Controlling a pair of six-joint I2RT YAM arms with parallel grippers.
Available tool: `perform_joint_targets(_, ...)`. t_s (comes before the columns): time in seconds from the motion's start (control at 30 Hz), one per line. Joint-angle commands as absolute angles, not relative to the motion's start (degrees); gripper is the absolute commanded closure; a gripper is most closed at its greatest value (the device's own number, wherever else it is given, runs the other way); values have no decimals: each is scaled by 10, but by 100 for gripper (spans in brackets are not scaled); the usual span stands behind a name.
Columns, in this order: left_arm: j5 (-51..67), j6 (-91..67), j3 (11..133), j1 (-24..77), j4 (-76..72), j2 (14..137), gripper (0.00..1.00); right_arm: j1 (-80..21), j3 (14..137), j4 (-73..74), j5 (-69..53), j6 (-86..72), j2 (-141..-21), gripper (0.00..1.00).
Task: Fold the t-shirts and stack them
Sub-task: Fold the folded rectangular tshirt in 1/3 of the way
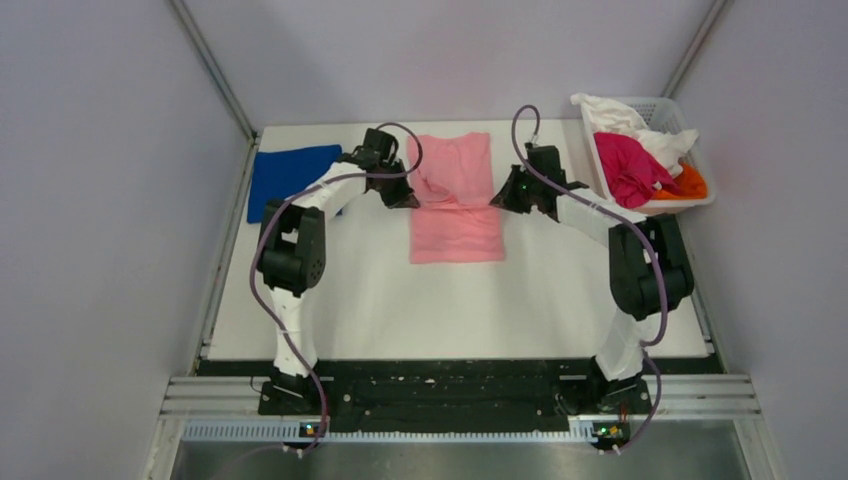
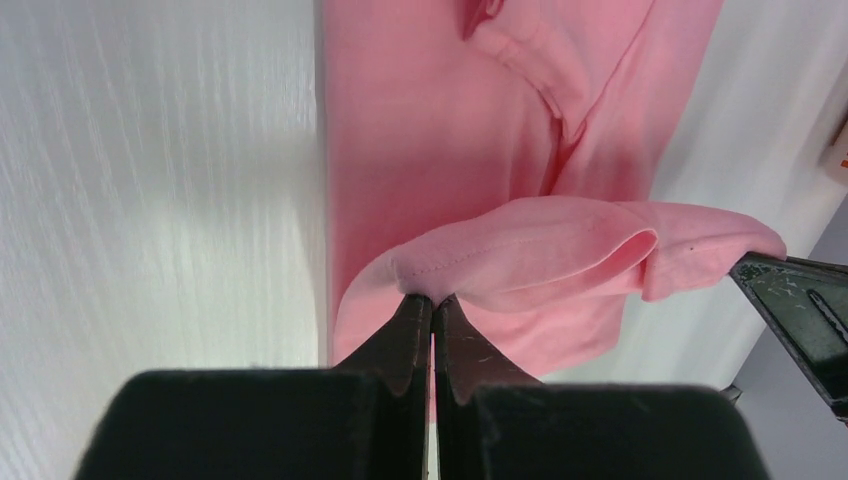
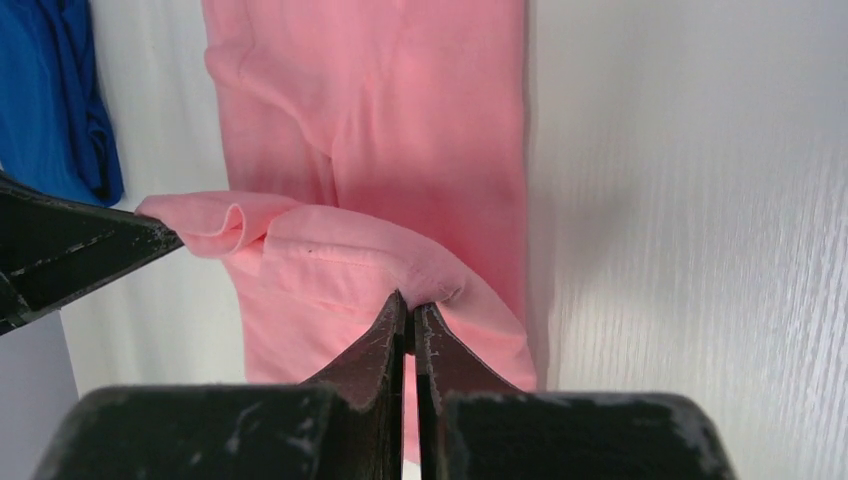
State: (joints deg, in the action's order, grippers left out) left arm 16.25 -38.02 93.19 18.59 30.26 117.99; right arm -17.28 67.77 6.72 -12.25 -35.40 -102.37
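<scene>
A light pink t-shirt (image 1: 456, 198) lies lengthwise in the middle of the white table, part folded. My left gripper (image 1: 408, 197) is shut on its left edge, and my right gripper (image 1: 497, 199) is shut on its right edge. Both hold a raised fold of the cloth above the rest of the shirt. The left wrist view shows my jaws (image 2: 433, 300) pinching the pink hem (image 2: 520, 250). The right wrist view shows the same on the other side (image 3: 408, 300), with the pink shirt (image 3: 400, 130) beneath. A folded royal blue t-shirt (image 1: 285, 175) lies at the far left.
A white slotted basket (image 1: 668, 115) stands at the far right with magenta (image 1: 628, 165), white (image 1: 640, 125) and orange (image 1: 690, 183) shirts in it. Grey walls close in the table on three sides.
</scene>
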Motion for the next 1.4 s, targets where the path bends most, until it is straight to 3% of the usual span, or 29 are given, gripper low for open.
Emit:
perform_joint_targets(0.0,193,-366,984,174,303,1217,100,-155,730,29,-147,-330,-1072,100)
perform_joint_targets(0.13,204,-366,998,167,284,1239,100,-145,747,15,-156,-332,-1107,100)
perform_joint_targets(0.17,213,-366,1005,165,284,1247,99,-143,751,13,-156,-331,-1114,96)
perform_joint_targets(0.23,225,-363,1026,163,296,1262,76,-140,764,17,-157,-330,-1127,69)
perform_joint_targets(0.33,221,-362,1041,160,309,1264,19,-136,775,22,-140,-332,-1136,42)
perform_joint_targets(0.37,219,-364,1039,160,307,1258,7,-136,777,28,-128,-332,-1137,34)
perform_joint_targets(0.4,220,-367,1034,160,302,1250,2,-136,775,34,-123,-332,-1136,31)
perform_joint_targets(0.43,227,-371,1025,160,295,1240,1,-136,771,35,-123,-332,-1131,29)
perform_joint_targets(0.5,238,-378,998,160,282,1220,1,-136,741,23,-132,-337,-1115,12)
perform_joint_targets(0.67,214,-369,897,161,286,1149,1,-145,660,6,-144,-334,-1038,9)
perform_joint_targets(0.73,199,-363,845,160,285,1107,1,-159,640,-9,-156,-324,-1016,1)
perform_joint_targets(1.03,167,-363,605,162,255,910,1,-237,651,27,-125,-280,-1022,1)
perform_joint_targets(1.2,178,-378,540,161,245,858,1,-251,713,-3,-136,-279,-1085,1)
perform_joint_targets(1.37,180,-385,526,162,245,845,1,-251,860,-8,-107,-267,-1193,1)
